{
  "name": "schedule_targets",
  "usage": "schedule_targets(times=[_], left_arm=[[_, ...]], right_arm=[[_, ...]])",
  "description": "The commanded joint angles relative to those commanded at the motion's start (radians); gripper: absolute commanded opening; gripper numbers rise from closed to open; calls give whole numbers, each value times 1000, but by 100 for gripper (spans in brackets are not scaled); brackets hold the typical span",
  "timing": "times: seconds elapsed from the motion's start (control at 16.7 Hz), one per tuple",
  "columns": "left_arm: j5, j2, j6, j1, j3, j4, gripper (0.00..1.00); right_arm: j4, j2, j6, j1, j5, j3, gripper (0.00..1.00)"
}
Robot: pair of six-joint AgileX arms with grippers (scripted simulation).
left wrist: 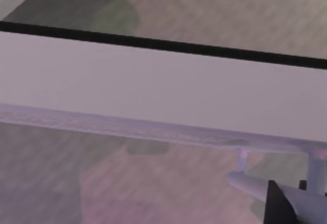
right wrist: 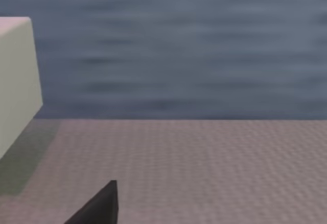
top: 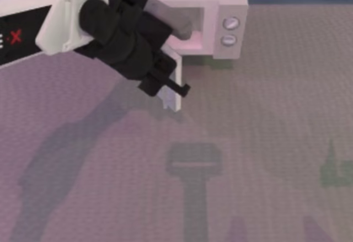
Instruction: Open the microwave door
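The microwave sits on the surface; its microwave door juts forward, swung open; left end effector clamps its handle; rigid, light, hinged, so pull by the handle.

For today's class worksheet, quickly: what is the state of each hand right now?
Left hand: at the microwave door, which stands swung open; its grip cannot be told.
Right hand: only a dark tip shows in its wrist view; cannot be told.
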Motion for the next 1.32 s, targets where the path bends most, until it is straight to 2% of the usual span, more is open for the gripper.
schedule_targets(times=[0.42,1.32], left_arm=[[48,-31,108,45,-31,-10,0],[49,-31,110,46,-32,-11,0]], right_arm=[[0,0,0,0,0,0,100],[0,0,0,0,0,0,100]])
